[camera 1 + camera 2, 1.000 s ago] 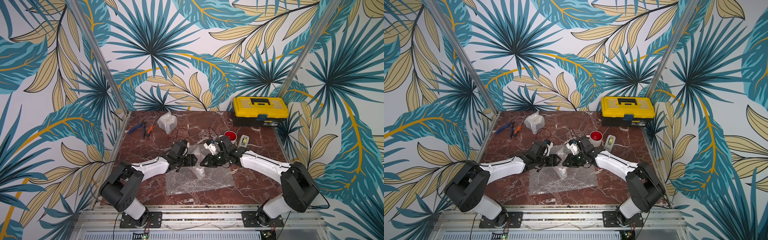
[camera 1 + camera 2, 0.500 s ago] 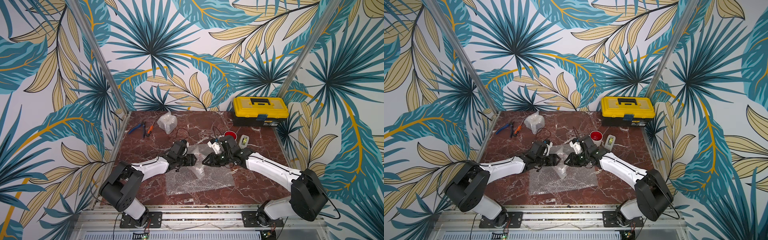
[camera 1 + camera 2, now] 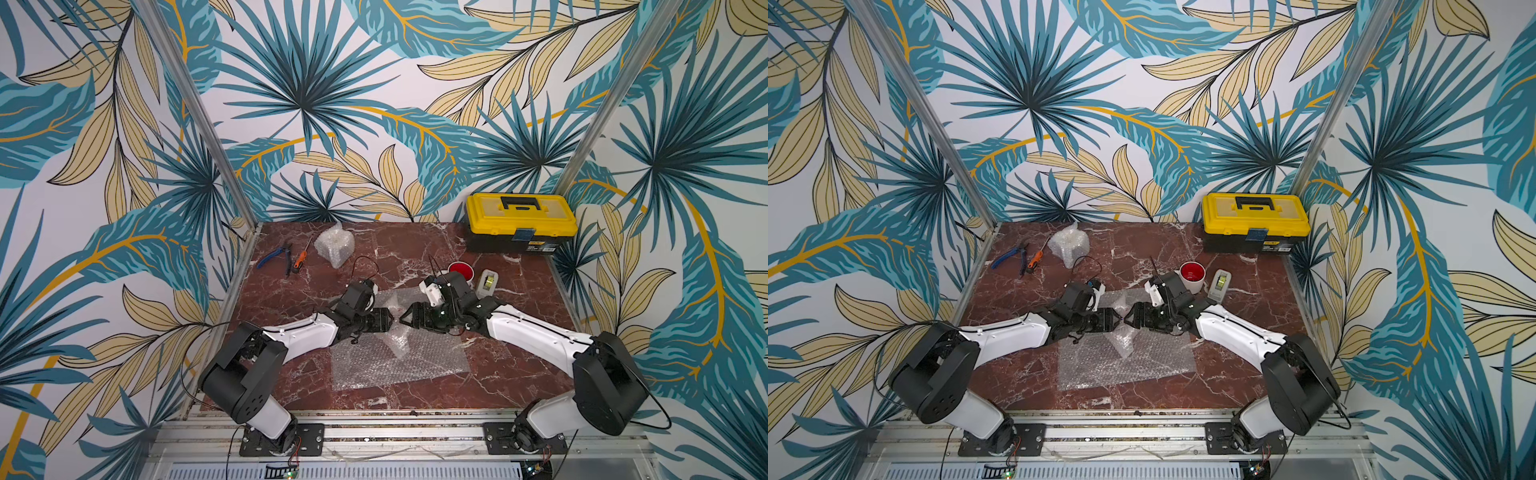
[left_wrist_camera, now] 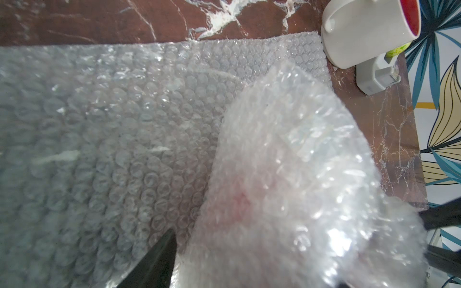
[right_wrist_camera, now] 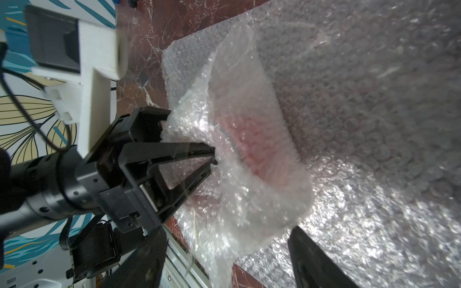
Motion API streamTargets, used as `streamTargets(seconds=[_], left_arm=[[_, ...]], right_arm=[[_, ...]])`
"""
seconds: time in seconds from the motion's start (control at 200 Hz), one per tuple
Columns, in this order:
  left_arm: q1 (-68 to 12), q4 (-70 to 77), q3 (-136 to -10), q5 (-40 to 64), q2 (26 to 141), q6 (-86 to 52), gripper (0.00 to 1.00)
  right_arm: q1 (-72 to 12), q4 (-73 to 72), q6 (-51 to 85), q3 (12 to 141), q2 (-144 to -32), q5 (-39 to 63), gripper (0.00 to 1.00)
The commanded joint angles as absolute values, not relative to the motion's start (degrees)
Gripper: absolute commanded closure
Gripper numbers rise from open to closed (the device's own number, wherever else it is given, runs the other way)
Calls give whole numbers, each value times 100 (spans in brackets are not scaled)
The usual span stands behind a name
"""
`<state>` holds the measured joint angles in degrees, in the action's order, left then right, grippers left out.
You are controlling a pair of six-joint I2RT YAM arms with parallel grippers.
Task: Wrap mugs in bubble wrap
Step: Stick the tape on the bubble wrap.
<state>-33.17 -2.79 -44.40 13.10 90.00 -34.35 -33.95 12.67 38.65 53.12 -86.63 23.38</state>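
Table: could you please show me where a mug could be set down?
Bare marble lies between the back wrapped bundle and the toolbox, and in the front right corner beside the bubble wrap sheet. Crowded: the centre, where left gripper and right gripper meet at the wrapped red mug.

Wrapped mug (image 5: pixel 244 154), apparently, on bubble wrap (image 5: pixel 374 87)

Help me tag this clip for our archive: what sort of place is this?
Probably a robot test booth, not a home: two arms bolted to an aluminium rail, leaf-print wall panels on metal posts, and a marble-look tabletop with a yellow toolbox.
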Motion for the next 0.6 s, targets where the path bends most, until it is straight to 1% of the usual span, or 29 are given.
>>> streamTargets(seconds=[0.0, 0.205, 0.431, 0.536, 0.596], left_arm=[[-3346, -534, -4393, 1297, 9123, -3376, 30], [-3349, -532, -4392, 1291, 9132, -3375, 30], [-3349, -536, -4428, 1297, 9171, -3375, 30], [-3355, -529, -4430, 1295, 9171, -3375, 30], [-3356, -536, -4424, 1279, 9167, -3377, 31]], right_arm=[[-3395, 1012, 4038, 5232, -8881, 2297, 22], [-3393, 1122, 4246, 4790, -8915, 1801, 23], [-3393, 988, 4378, 4443, -9179, 1829, 24], [-3399, 1192, 4263, 4540, -9319, 1710, 25], [-3414, 1613, 4144, 4636, -9373, 1576, 25]])
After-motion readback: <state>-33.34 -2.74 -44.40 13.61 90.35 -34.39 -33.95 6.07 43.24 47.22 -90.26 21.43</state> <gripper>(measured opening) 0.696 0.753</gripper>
